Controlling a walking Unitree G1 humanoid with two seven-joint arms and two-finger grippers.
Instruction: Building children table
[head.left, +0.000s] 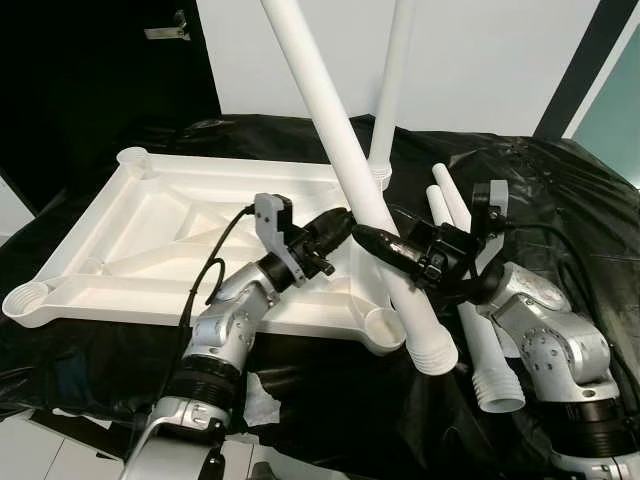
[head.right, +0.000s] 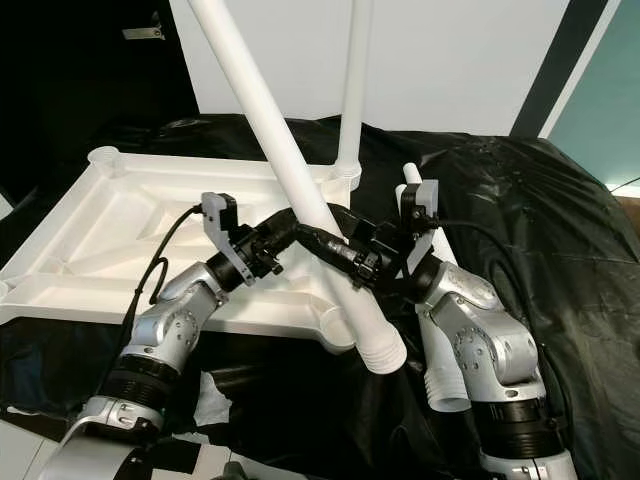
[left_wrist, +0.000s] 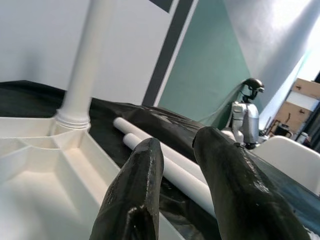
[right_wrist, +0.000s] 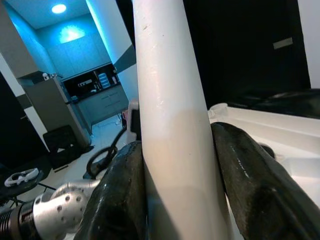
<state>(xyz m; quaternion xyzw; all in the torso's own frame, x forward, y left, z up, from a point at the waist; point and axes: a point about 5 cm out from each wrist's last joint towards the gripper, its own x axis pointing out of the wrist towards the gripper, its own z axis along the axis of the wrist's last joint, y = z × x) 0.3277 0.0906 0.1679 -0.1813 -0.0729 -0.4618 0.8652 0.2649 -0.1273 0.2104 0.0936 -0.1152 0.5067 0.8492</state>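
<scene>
While the white tabletop (head.left: 150, 235) lies upside down on black sheeting (head.left: 560, 190), the right gripper (head.left: 385, 243) clamps both fingers (right_wrist: 250, 190) around a loose table leg (head.left: 345, 170), which slants up and away from the hand, its ribbed end hanging just past the tabletop's near corner socket (head.left: 383, 325). Left gripper (head.left: 335, 228): fingers (left_wrist: 135, 195) slightly parted, holding nothing, just beside that same leg over the tabletop. Second leg (head.left: 392, 85): upright in the far corner socket, beyond both grippers. Two spare legs (head.left: 480, 350): flat on the sheeting under the right arm.
</scene>
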